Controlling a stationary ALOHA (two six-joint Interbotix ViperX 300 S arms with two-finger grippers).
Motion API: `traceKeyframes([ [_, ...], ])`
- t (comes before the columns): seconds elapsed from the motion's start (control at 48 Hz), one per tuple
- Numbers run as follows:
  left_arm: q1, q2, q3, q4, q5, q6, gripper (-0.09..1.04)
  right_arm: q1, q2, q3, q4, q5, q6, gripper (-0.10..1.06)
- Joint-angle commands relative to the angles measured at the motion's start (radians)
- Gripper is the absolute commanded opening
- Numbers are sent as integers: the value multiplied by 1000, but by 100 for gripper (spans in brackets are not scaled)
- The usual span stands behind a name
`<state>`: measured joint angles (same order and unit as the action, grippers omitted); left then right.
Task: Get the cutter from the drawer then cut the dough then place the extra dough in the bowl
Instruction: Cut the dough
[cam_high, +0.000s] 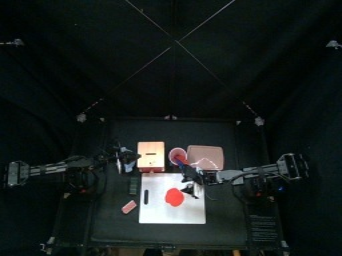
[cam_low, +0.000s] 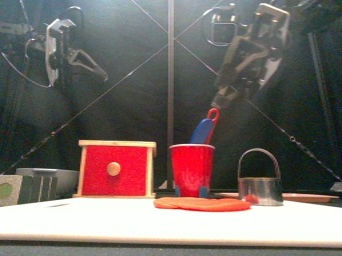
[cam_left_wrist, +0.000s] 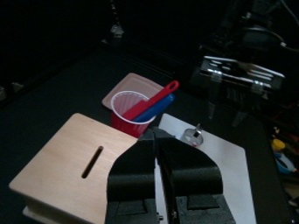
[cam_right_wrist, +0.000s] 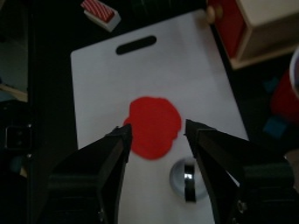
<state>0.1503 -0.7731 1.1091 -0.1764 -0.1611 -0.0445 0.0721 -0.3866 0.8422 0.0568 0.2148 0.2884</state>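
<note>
My right fingers (cam_right_wrist: 156, 133) are spread wide and hold nothing. They hang over the red dough (cam_low: 201, 204), one finger on each side of it and up in the air.

The dough is a flat round blob. It lies in the middle of the white board (cam_right_wrist: 105, 70), at the front of the table (cam_high: 107, 200).

The cutter (cam_low: 259, 182) is out of the box. It stands up on the board just to the right of the dough, with its wire handle on top. I cannot tell if it touches the dough.

My left fingers (cam_left_wrist: 159, 150) are pressed close together with nothing in them. They are up high over the wooden box (cam_low: 116, 169).

The box sits behind the board on the left, and its red drawer looks pushed in. Just to its right stands the red cup (cam_low: 193, 168). A blue knife (cam_low: 205, 128) and a red knife (cam_left_wrist: 163, 91) stick out of the cup and lean to the right.

A pink tray (cam_high: 205, 155) sits right of the cup at the back.

A small red and white toy (cam_right_wrist: 101, 13) lies on the table, off the left side of the board. It is too small for me to read anything on it.
</note>
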Motion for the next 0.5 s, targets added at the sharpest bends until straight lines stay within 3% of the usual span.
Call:
traceKeyframes([
  [0.021, -64, 11, 0, 26, -41, -2, 46, 3, -51, 48, 28, -9, -2, 86],
  [0.25, -124, 83, 26, 26, -71, -8, 73, -2, -55, 112, 29, -11, -2, 86],
  [0.5, -198, 198, 8, 38, -170, -8, 80, -3, -55, 163, 20, -25, -3, 86],
])
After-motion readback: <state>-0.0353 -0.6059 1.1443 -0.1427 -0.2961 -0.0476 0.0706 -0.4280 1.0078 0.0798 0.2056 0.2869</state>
